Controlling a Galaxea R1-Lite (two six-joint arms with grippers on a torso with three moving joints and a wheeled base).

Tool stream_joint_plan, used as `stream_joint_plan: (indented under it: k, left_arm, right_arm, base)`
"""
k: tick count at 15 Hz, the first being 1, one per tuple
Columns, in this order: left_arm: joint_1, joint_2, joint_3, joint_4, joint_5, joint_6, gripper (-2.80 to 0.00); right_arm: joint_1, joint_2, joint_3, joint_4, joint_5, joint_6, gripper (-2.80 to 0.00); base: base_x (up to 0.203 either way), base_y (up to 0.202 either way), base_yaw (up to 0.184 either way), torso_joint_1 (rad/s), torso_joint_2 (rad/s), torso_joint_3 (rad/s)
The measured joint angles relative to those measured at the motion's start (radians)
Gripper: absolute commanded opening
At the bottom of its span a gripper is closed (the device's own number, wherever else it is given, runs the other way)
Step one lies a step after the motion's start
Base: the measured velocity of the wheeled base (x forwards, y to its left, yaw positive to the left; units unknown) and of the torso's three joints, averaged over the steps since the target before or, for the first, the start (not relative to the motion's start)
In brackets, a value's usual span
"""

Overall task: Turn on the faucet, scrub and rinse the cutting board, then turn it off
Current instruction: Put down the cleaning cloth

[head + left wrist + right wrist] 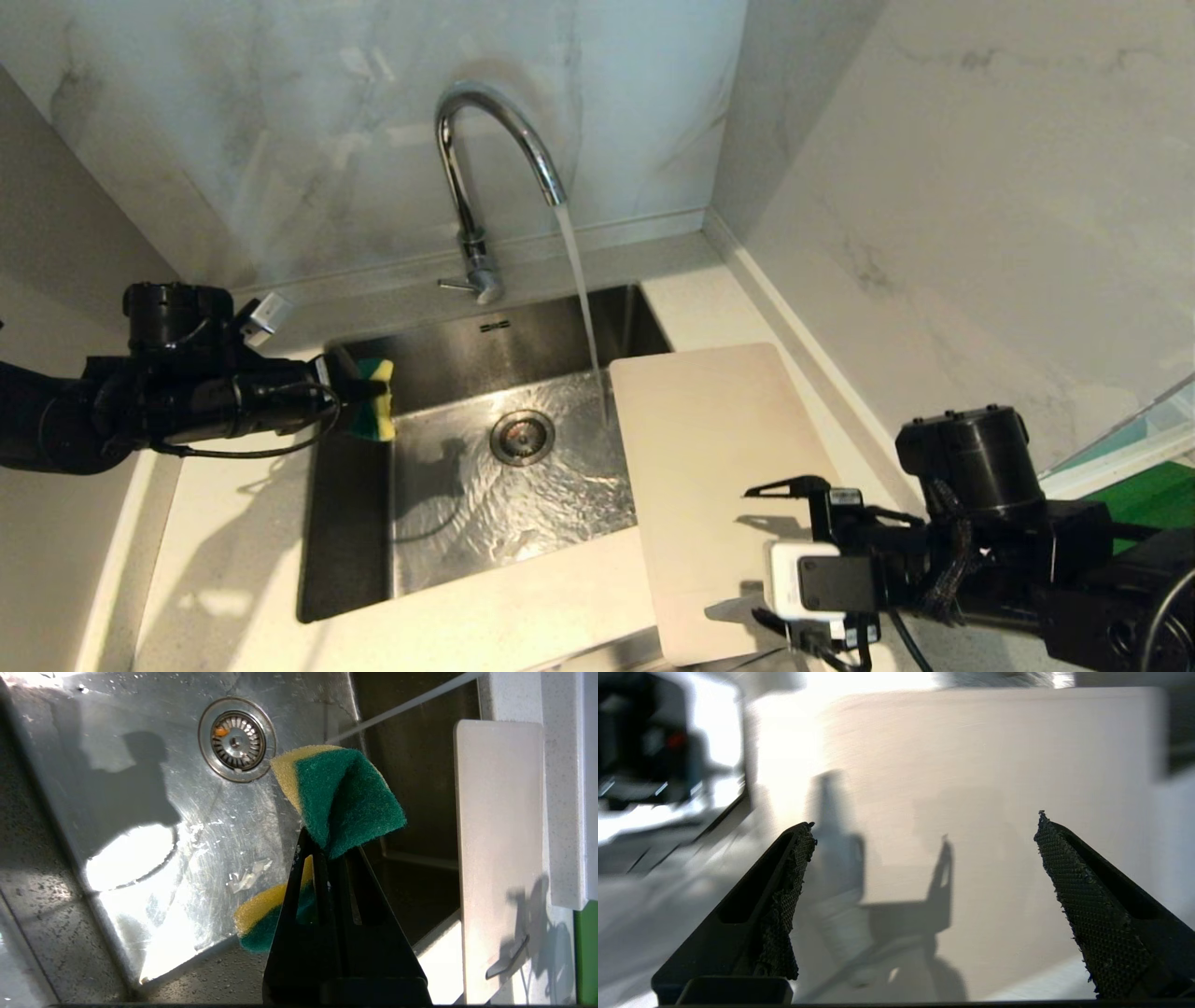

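Note:
The chrome faucet (485, 140) arches over the sink, and a stream of water (581, 289) runs from its spout into the basin. The cream-white cutting board (709, 448) lies flat on the counter along the sink's right edge. My left gripper (359, 394) hovers over the sink's left side, shut on a yellow-and-green sponge (376, 401). In the left wrist view the left gripper (322, 851) pinches the folded sponge (345, 798), with the cutting board (500, 835) across the basin. My right gripper (754, 553) stands open above the board's near end. Its fingers spread wide over the cutting board (971, 765), holding nothing, in the right wrist view, where the right gripper (924, 823) casts a shadow.
The steel sink (345, 523) has a round drain (521, 437) and a wet floor. Marble walls close in behind and at the right. White counter (233, 523) runs left of and in front of the sink. A green surface (1148, 499) shows at the far right.

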Motion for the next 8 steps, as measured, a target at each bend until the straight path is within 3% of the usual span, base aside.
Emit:
stream_joint_plan:
  k: [4,8]
  left_arm:
    - [-0.015,-0.010,0.004,0.000,0.000,-0.001,-2.80]
    - [-0.019,-0.020,0.006,0.001,0.000,-0.002,-2.80]
  right_arm:
    - [-0.010,-0.041,-0.151,0.000,0.001,0.259,0.00]
    - [-0.015,-0.051,-0.235,-0.001,-0.002,0.448,0.00]
  base:
    - [0.000,0.000,0.000,0.000,0.00,0.000]
    - [0.000,0.000,0.000,0.000,0.00,0.000]
